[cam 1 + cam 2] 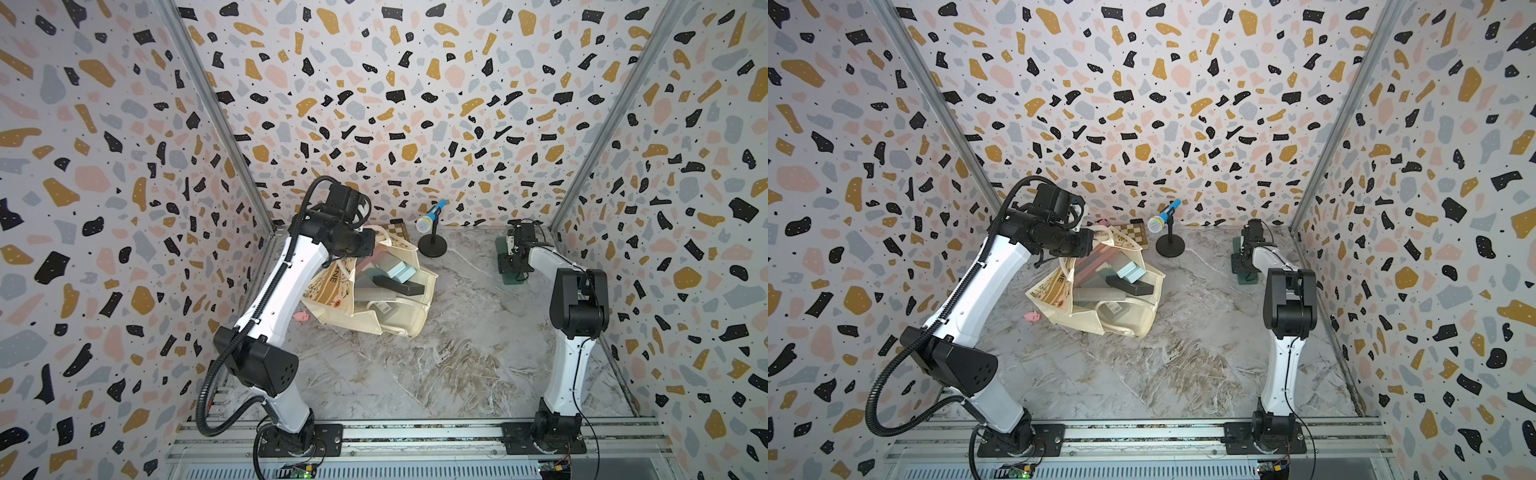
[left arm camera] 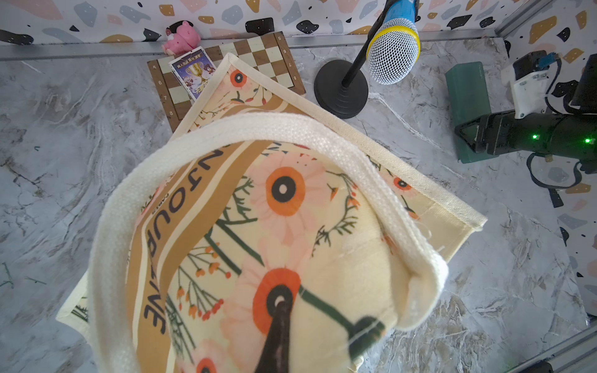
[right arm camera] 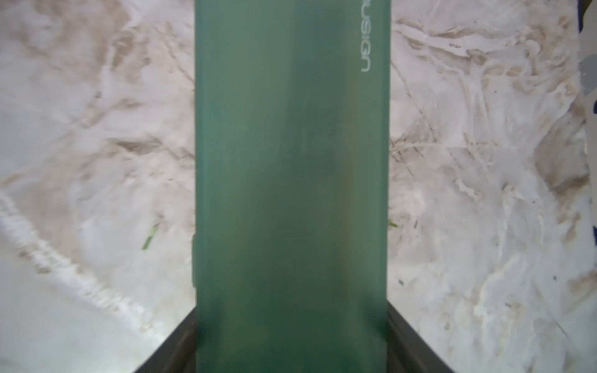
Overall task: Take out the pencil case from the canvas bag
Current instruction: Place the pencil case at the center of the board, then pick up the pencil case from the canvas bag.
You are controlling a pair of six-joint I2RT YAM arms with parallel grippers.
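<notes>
1. A grey-and-tan marble tabletop [image 1: 457, 374] fills the floor of a booth with terrazzo-print walls; 2 white-and-black robot arms reach in from the near edge.
2. The canvas bag [image 1: 407, 320] sits left of centre in both top views. It is a cream tote with orange flowers and a tan lettered band, and its mouth gapes upward. Inside lie a pale blue box [image 1: 397, 268], a black box [image 1: 401, 286] and grey flat items.
3. The left gripper [image 2: 279, 306] is clamped tight on the bag's floral face near the rim, holding that side up. The bag's white woven handle [image 2: 245, 129] loops across the left wrist view.
4. A chessboard [image 2: 274, 53] lies at the back wall, partly under the bag's far corner, with a printed card [image 2: 193, 70] on it.
5. The pencil case [image 3: 290, 177] is out of the bag, at the far right and well apart from it. It is a long dark-green box, low over the marble – whether it touches, I cannot tell.
6. The right gripper [image 2: 465, 135] has its jaws set wide, pressed against the case's 2 long sides.
7. A blue-handled microphone [image 1: 430, 218] leans on a black round-based stand between the bag and the case.
8. A pink toy bear [image 2: 181, 36] sits by the back wall.
</notes>
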